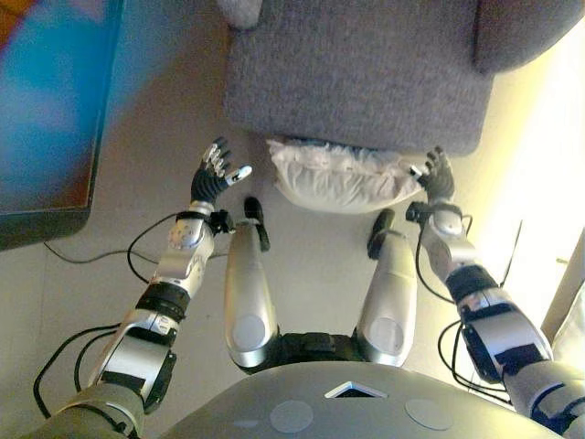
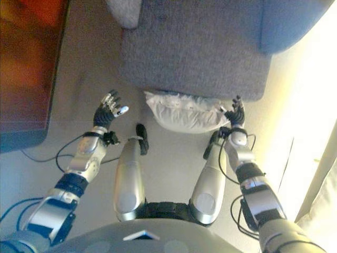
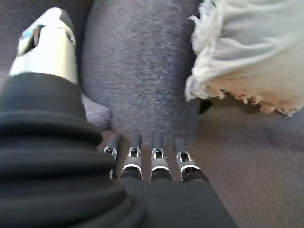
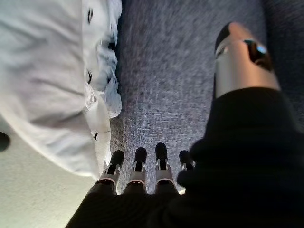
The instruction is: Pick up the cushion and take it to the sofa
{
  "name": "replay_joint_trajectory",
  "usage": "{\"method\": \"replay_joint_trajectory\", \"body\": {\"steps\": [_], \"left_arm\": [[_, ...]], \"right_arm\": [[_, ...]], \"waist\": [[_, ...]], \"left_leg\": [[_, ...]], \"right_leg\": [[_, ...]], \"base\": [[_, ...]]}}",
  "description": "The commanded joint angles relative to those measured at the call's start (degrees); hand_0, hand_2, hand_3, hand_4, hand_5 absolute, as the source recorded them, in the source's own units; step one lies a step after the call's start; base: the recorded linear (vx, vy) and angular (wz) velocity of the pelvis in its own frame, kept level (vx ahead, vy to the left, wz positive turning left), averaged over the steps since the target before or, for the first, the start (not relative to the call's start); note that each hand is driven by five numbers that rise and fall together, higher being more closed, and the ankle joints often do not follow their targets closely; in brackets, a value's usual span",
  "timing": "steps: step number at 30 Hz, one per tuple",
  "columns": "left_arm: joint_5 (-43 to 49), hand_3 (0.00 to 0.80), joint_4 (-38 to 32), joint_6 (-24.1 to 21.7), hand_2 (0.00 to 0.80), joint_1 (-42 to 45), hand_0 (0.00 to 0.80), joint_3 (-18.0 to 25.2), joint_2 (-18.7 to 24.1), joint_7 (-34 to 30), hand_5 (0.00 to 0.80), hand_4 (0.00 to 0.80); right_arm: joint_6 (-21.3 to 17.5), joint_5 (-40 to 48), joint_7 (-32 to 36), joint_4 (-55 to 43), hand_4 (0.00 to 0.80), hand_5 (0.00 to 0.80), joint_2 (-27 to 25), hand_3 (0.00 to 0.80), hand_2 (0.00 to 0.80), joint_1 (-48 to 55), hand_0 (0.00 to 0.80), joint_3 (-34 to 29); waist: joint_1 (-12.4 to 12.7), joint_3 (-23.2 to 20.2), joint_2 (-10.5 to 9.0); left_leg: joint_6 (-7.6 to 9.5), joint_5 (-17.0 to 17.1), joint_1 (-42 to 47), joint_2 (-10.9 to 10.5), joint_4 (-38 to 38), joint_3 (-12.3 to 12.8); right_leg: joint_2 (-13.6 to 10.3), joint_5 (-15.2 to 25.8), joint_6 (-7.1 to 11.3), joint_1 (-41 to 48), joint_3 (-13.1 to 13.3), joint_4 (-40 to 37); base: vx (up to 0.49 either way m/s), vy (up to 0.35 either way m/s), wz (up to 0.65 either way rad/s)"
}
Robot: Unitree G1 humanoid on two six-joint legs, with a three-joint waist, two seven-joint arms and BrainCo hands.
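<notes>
A white frilled cushion (image 1: pixel 338 178) lies on the floor against the front of the grey sofa (image 1: pixel 356 73). My left hand (image 1: pixel 215 178) is open, a short gap to the left of the cushion's left end. My right hand (image 1: pixel 437 178) is open at the cushion's right end, close to it or touching it. In the left wrist view the straight fingers (image 3: pixel 156 161) point at the sofa (image 3: pixel 137 71), with the cushion (image 3: pixel 247 52) off to one side. In the right wrist view the fingers (image 4: pixel 137 166) are straight beside the cushion (image 4: pixel 47 71).
A dark-framed flat panel with a reddish-brown face (image 1: pixel 46 110) stands on the floor at the left. The sofa's arm (image 1: pixel 521 32) rises at the back right. Pale fabric (image 1: pixel 571 338) shows at the right edge. Beige floor (image 1: pixel 155 128) lies between the panel and the sofa.
</notes>
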Motion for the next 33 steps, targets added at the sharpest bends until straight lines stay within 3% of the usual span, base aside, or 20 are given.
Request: {"method": "replay_joint_trajectory", "body": {"steps": [1,5,6,8,20,28,33], "left_arm": [[-0.8,0.000,0.1,-4.2,0.000,-1.7,0.000,-1.8,-0.2,1.7,0.000,0.000],[-0.9,0.000,0.6,-4.5,0.000,-4.0,0.000,-2.5,0.0,2.7,0.000,0.000],[-1.4,0.000,0.9,-4.4,0.000,-4.3,0.000,-2.5,0.1,2.6,0.000,0.000],[-1.8,0.000,1.7,-4.2,0.000,-4.8,0.000,-2.4,-0.1,2.4,0.000,0.000],[-1.9,0.000,5.5,-1.7,0.000,-7.7,0.000,-2.3,0.3,2.4,0.000,0.000],[-5.2,0.000,6.4,2.3,0.000,-8.1,0.000,-2.1,0.0,-0.7,0.000,0.000],[-6.0,0.000,6.7,4.1,0.000,-7.6,0.000,-1.7,0.0,-3.1,0.000,0.000]], "right_arm": [[-2.6,1.0,-1.8,0.4,0.000,0.000,-1.5,0.000,0.000,-1.0,0.000,-1.0],[-2.5,2.2,-3.9,1.4,0.000,0.000,-1.8,0.000,0.000,-2.6,0.000,-2.2],[-2.4,2.2,-4.7,1.6,0.000,0.000,-2.0,0.000,0.000,-2.7,0.000,-2.6],[-3.1,3.3,-5.7,2.6,0.000,0.000,-2.2,0.000,0.000,-2.7,0.000,-3.6],[-5.1,6.8,-7.5,2.6,0.000,0.000,-3.1,0.000,0.000,1.1,0.000,-8.9],[-6.1,13.5,8.2,0.3,0.000,0.000,-2.6,0.000,0.000,3.7,0.000,-8.5],[-3.8,17.5,20.0,-4.6,0.000,0.000,-1.8,0.000,0.000,4.2,0.000,-4.8]], "waist": [[-0.6,-1.6,0.94],[-1.2,-1.0,1.25],[-1.3,-0.8,1.39],[-1.7,-0.4,1.53],[-4.0,0.2,0.55],[-4.8,0.3,0.07],[-4.8,0.3,-0.35]], "left_leg": [[0.21,-3.2,-2.8,1.9,3.6,-0.9],[1.11,-6.6,-9.7,1.8,12.6,-1.4],[0.80,-9.7,-10.9,2.0,16.1,-2.0],[1.32,-11.3,-14.1,2.0,20.5,-2.4],[2.92,-15.7,-23.8,3.3,33.1,-3.2],[3.53,-17.0,-26.0,4.0,36.9,-3.5],[3.34,-17.3,-27.2,3.8,38.0,-3.8]], "right_leg": [[-0.5,1.5,-1.83,-4.9,2.6,3.8],[-0.5,-0.7,-2.79,-11.9,3.8,11.7],[-0.4,-3.2,-2.45,-13.3,4.6,14.8],[-0.1,-4.1,-2.76,-16.7,5.6,18.1],[1.3,-6.6,-3.18,-25.6,7.5,27.5],[1.7,-7.8,-3.44,-27.9,8.5,31.1],[1.5,-8.0,-3.39,-29.4,8.7,32.3]], "base": [[-0.109,-0.007,0.04],[-0.051,0.002,0.02],[0.042,0.008,-0.03],[0.012,0.023,-0.10],[0.025,0.022,-0.11],[0.047,-0.005,-0.06],[0.003,-0.004,0.01]]}}
